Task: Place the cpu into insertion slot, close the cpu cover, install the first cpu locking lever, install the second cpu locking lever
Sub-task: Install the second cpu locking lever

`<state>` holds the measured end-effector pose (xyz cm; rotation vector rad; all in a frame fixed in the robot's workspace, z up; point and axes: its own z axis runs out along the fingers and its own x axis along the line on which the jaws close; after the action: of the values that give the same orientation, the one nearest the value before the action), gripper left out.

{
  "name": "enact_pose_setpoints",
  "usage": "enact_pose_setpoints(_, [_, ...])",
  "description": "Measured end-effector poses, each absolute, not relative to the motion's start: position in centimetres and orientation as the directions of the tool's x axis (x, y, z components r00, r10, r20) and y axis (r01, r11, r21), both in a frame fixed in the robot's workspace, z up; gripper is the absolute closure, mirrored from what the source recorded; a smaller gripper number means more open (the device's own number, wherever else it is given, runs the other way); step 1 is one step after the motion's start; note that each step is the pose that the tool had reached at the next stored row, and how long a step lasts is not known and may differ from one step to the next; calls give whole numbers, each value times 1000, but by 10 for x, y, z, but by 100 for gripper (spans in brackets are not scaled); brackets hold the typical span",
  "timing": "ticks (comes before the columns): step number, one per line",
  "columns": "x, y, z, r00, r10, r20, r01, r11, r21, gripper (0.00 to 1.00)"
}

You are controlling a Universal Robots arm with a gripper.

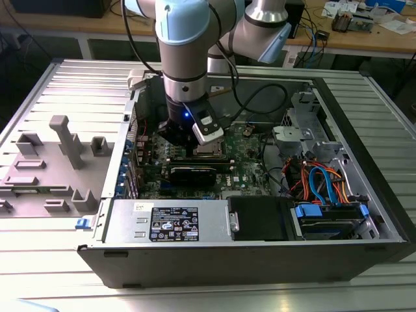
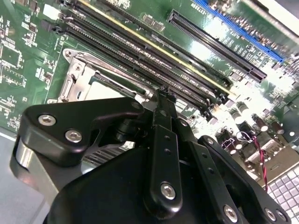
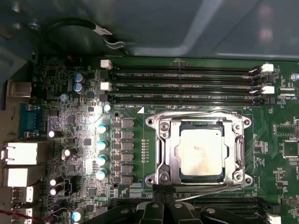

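In the first wrist view the cpu [image 3: 201,154], a dull silver square, lies flat in the insertion slot [image 3: 243,122]. The silvery cpu cover [image 3: 164,154] is down around it. One thin wire lever [image 3: 196,113] runs along the side toward the memory slots, and another lever [image 3: 215,192] runs along the side nearest my fingers. My gripper [image 3: 162,190] is shut, its black tips together just off that edge of the socket, with nothing seen between them. In the second wrist view the gripper [image 2: 162,93] points at the socket rim [image 2: 77,77]. In the exterior view the gripper [image 1: 181,138] hangs low over the motherboard.
Long black memory slots [image 3: 187,85] run beside the socket, with upright capacitors [image 3: 101,142] on another side. The open computer case [image 1: 364,130] walls in the board. A power supply [image 1: 172,221] and drive cage with coloured cables [image 1: 325,182] sit at the front. Grey fixtures [image 1: 62,140] stand at the exterior view's left.
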<state>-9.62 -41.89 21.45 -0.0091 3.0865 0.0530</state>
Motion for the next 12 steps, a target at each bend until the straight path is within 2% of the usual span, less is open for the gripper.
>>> enact_pose_setpoints(12, [-96, -424, 223, -998, -5, -55, -7, 999, 36, 89])
